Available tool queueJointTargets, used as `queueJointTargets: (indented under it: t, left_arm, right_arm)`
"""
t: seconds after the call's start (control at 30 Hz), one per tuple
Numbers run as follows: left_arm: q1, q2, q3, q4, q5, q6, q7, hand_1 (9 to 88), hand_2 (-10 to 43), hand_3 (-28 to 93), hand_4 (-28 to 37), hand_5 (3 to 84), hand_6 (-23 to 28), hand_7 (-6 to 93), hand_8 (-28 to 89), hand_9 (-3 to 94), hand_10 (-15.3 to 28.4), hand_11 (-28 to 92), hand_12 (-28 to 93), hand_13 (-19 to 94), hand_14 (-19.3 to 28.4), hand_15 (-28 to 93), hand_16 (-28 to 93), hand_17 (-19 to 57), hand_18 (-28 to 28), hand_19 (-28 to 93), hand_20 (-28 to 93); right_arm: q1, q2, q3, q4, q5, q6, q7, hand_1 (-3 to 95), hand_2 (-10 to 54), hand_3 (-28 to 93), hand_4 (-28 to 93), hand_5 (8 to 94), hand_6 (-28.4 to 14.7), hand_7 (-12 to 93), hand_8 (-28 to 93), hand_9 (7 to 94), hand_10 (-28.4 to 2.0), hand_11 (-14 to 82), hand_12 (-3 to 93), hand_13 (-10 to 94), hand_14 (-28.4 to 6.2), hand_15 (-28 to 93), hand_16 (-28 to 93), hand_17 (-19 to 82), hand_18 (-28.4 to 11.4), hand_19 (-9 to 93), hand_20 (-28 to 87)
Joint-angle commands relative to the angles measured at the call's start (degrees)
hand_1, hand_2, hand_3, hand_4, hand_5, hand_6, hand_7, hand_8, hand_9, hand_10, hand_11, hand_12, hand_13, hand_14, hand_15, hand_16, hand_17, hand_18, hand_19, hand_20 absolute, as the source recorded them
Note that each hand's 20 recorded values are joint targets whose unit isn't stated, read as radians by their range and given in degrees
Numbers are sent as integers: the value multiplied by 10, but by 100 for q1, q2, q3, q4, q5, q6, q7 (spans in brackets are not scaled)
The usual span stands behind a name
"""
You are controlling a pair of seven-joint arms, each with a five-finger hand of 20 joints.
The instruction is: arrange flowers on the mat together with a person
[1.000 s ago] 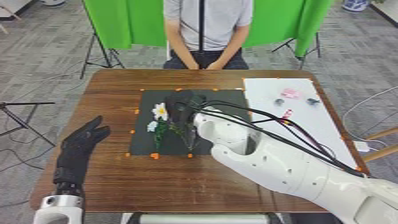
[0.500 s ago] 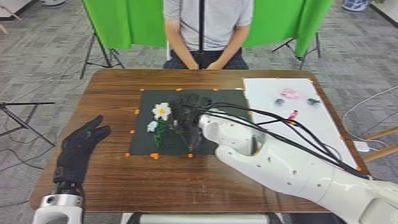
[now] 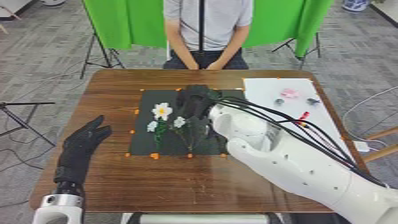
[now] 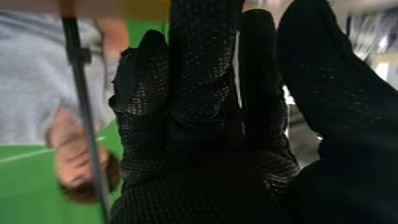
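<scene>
Right black-gloved hand (image 3: 194, 102) released, fingers straight, over dark rectangular mat (image 3: 140, 147), near centre of frame. Beside hand, to left, three white flowers (image 3: 162, 111) with green stems on mat. Small pink item (image 3: 290, 93) on white sheet (image 3: 259, 86), upper right.

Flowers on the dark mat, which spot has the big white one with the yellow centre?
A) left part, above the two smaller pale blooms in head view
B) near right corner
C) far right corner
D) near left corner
A: the big white flower sits on the mat's left part, beyond both smaller blooms.
</scene>
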Motion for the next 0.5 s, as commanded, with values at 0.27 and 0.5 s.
queueJointTargets:
  t: [0.27, 0.5]
  left_arm:
    - [139, -128, -40, -1, 8, -19, 26, 260, -95, 678, -270, 446, 48, 65, -55, 469, 138, 155, 113, 376, 175, 104, 23, 79, 131, 35, 171]
    - [196, -166, -63, -24, 10, -37, 16, 258, -95, 682, -274, 447, 49, 65, -54, 468, 138, 156, 112, 374, 174, 105, 21, 79, 130, 32, 179]
  right_arm:
    - [-4670, 562, 4883, -1727, 4912, 2368, -3745, 197, 3, 698, -173, 544, -9, 128, -90, 552, -154, 71, 137, 482, -136, 143, 197, 277, -141, 257, 316]
    - [-6804, -500, 5960, -1982, 7654, 1767, -4385, 34, 47, 725, -192, 290, 2, 51, -74, 301, -144, 5, 75, 188, -100, 8, 84, 101, -112, 1, 221]
